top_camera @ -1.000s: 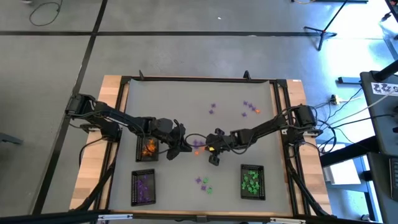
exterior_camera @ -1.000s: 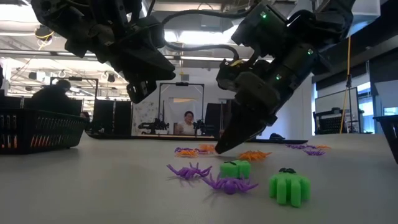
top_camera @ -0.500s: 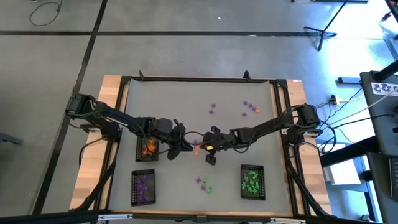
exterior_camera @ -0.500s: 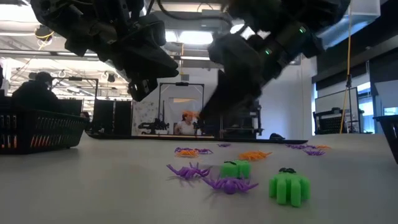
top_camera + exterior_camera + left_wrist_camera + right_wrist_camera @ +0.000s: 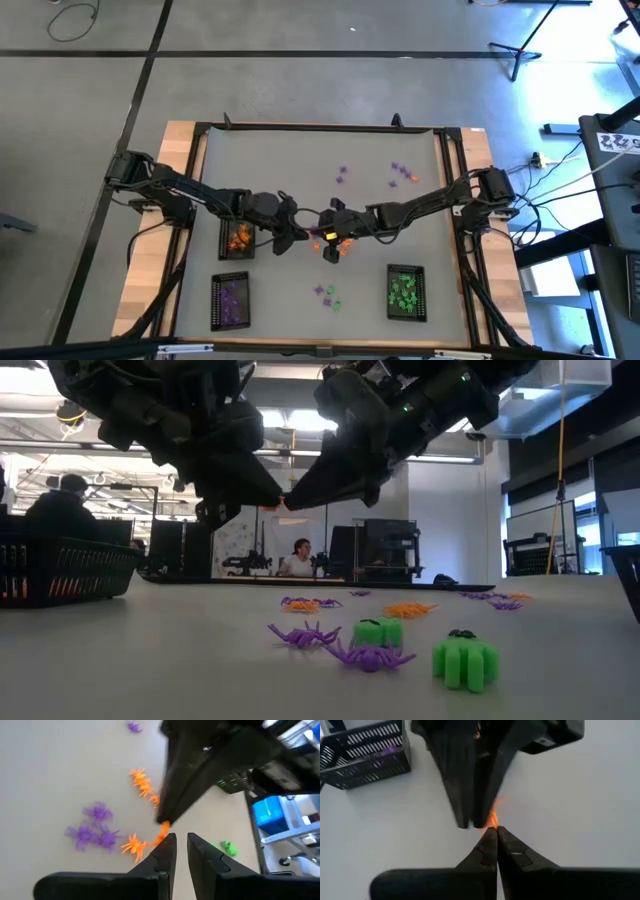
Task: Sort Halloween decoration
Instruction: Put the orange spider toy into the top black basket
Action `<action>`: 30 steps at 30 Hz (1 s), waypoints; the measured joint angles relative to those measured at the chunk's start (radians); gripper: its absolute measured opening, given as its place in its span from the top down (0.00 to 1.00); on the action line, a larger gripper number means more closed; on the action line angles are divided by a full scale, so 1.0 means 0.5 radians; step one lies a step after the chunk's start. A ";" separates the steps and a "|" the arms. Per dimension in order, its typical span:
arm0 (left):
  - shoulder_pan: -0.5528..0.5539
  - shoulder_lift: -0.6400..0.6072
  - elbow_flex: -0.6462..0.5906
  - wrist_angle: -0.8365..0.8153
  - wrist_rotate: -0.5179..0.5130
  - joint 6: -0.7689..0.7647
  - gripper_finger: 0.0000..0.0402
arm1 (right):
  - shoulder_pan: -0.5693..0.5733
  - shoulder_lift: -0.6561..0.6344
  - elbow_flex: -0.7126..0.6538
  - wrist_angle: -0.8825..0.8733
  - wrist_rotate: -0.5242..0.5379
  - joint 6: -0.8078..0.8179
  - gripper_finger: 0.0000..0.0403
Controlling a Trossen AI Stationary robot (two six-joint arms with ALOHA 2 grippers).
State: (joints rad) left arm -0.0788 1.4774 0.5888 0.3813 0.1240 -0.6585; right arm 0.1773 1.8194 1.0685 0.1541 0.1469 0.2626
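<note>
Orange trinket [image 5: 492,818] was mid-table, above surface, pinched between closed right gripper [image 5: 493,831] tips. Left gripper [image 5: 178,837] met it tip to tip, fingers slightly parted, empty. Handoff likely: left should close on trinket before right releases. Then orange tray [image 5: 238,237], just left.

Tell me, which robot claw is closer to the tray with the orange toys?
Left. The left gripper hovers just beside the orange tray; the right gripper meets it tip to tip, farther toward the table's middle.
</note>
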 joint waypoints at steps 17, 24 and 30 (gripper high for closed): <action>0.023 0.001 0.000 -0.030 -0.070 -0.092 0.90 | 0.078 0.000 0.000 -0.154 0.093 0.049 1.00; 0.023 0.001 0.000 -0.029 -0.069 -0.093 0.90 | 0.077 0.000 0.000 -0.047 0.095 0.042 1.00; 0.023 0.001 0.000 -0.036 -0.070 -0.092 0.90 | 0.078 0.000 0.000 -0.047 0.045 0.043 1.00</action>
State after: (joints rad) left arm -0.0673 1.4776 0.5888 0.3632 0.0892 -0.7046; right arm 0.2165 1.8194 1.0687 0.1306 0.1696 0.2840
